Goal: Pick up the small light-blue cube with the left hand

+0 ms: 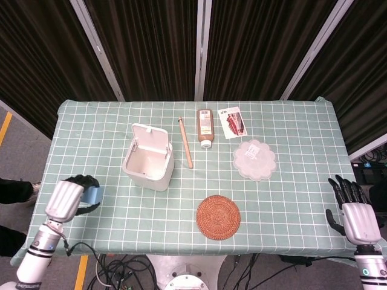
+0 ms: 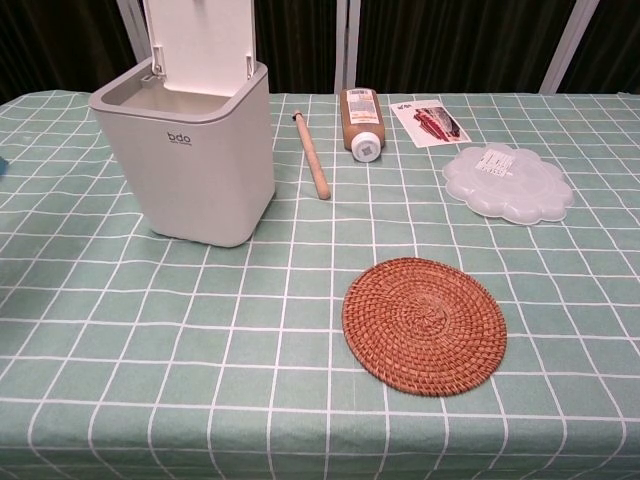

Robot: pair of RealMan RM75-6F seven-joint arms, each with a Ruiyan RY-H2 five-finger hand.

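In the head view my left hand (image 1: pixel 68 197) hovers at the table's front left, its dark fingers curled around the small light-blue cube (image 1: pixel 94 195), which it holds off the cloth. The chest view shows not this hand but a bit of the cube at its left edge. At the front right corner in the head view, my right hand (image 1: pixel 352 212) hangs beside the table edge with its fingers spread and nothing in it.
A white bin (image 1: pixel 149 158) with its lid raised stands left of centre, also in the chest view as the bin (image 2: pixel 190 150). A wooden stick (image 1: pixel 185 142), a brown bottle (image 1: pixel 205 127), a printed card (image 1: pixel 232 121), a pale scalloped plate (image 1: pixel 254 159) and a woven coaster (image 1: pixel 218 217) lie further right.
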